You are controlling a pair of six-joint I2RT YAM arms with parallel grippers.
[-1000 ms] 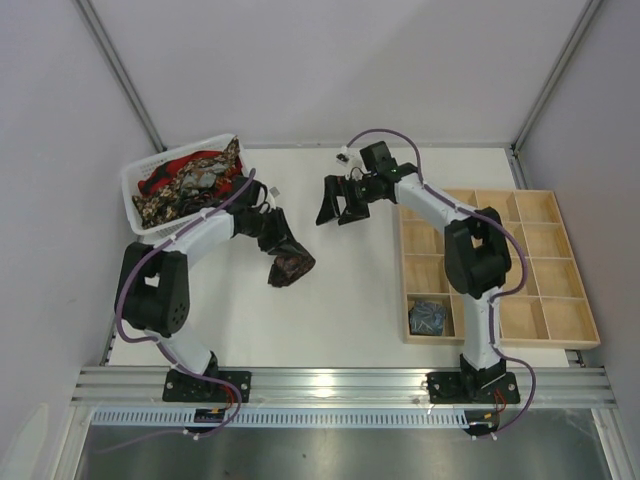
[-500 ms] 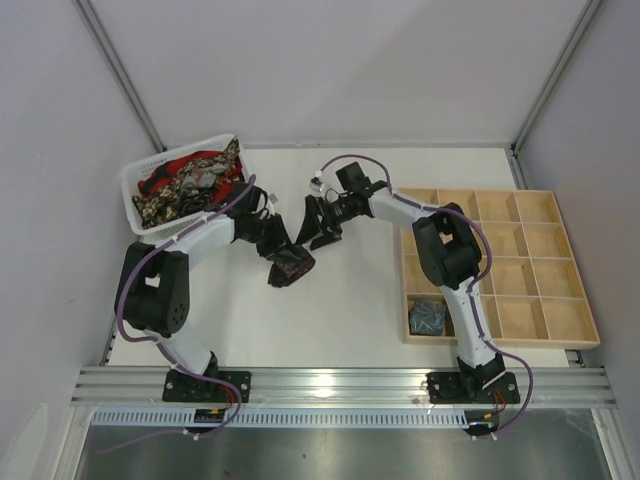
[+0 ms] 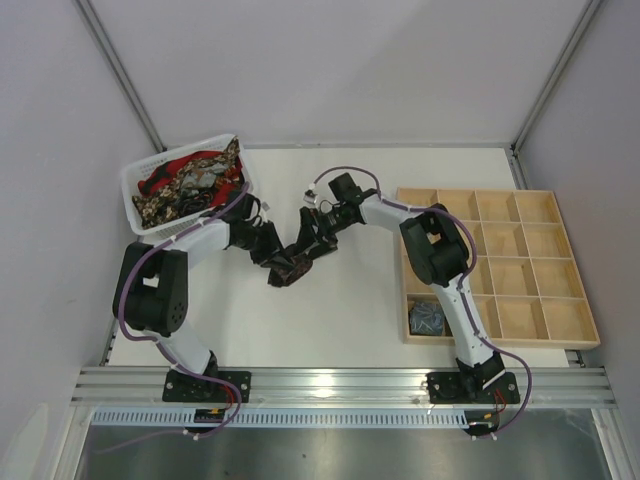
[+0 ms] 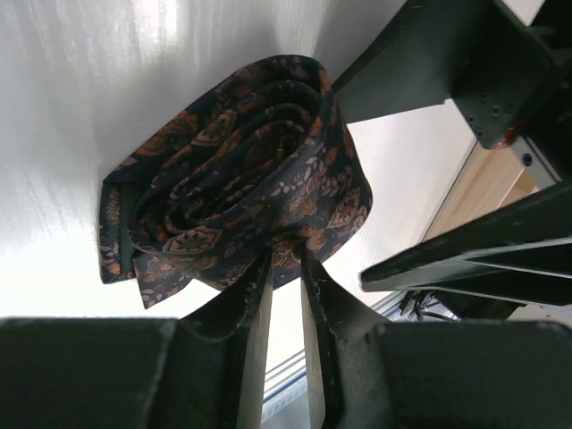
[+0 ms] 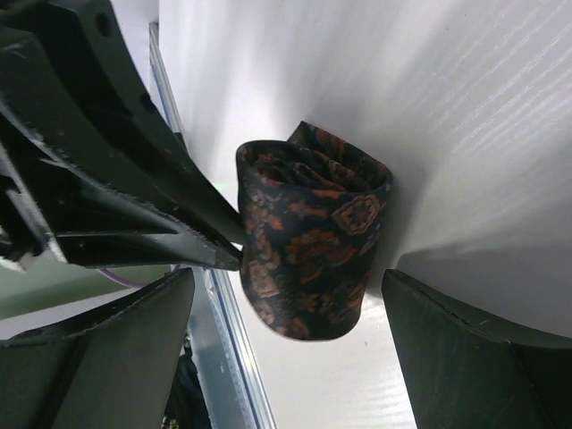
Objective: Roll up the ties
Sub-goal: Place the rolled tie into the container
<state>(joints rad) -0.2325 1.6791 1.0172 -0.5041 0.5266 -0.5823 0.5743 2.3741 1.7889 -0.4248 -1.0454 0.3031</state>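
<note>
seems a handover: left tool [image 4: 284,268] pinches the coiled tie [image 4: 241,179], right tool [image 5: 281,277] gapes around it; next, close squarely.

Two rolled ties [image 3: 291,266] [image 3: 428,316]; one basket [image 3: 128,186]; one tray [image 3: 570,320].

This is a robotics lab test cell. A white surface [image 3: 370,300] is boxed in by plain pale walls [image 3: 330,70] and bare aluminium struts [image 3: 122,75]. A cabled left arm [image 3: 195,238] and right arm [image 3: 462,310] are bolted to an extruded metal rail [image 3: 340,383] at the bottom of the frame. A white plastic basket [image 3: 180,152] sits at upper left and a wooden compartment tray [image 3: 570,320] at right.
</note>
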